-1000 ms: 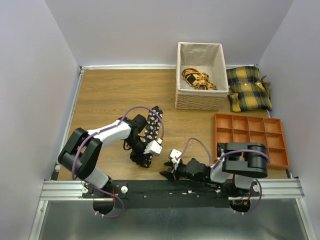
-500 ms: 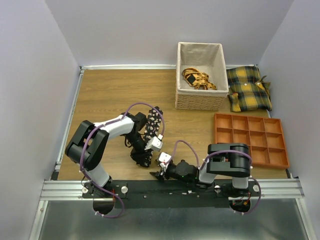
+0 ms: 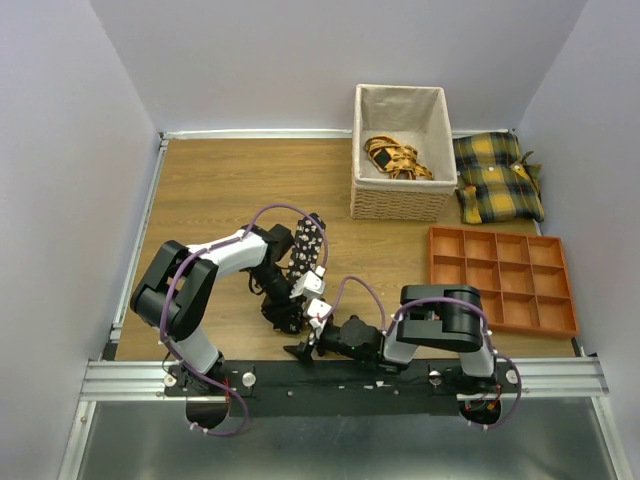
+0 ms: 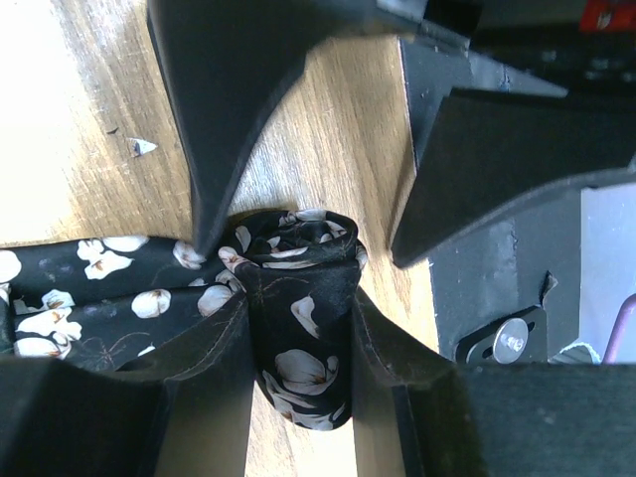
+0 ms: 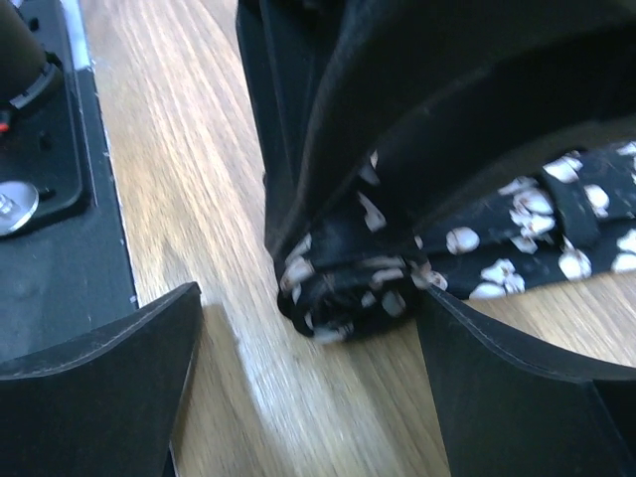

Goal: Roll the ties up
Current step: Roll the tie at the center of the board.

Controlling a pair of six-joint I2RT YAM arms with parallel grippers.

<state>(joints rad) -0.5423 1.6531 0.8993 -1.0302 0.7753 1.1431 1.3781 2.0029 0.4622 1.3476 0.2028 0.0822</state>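
Your left gripper [image 4: 300,348] is clamped on the rolled end of the tie [image 3: 308,245]. That end is a small black flowered coil sitting on the wooden table [image 3: 220,190] near the front edge, and the unrolled strip trails away from it across the wood. Just to its right, your right gripper [image 5: 310,293] has its jaws spread wide, one finger on each side of that coil, gripping nothing.

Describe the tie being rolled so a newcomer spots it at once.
On the wooden table, look near the front edge, left of centre. The tie is a narrow black strip, one end coiled in the left gripper. Its white flowers set it apart from the yellow-and-black cushions.
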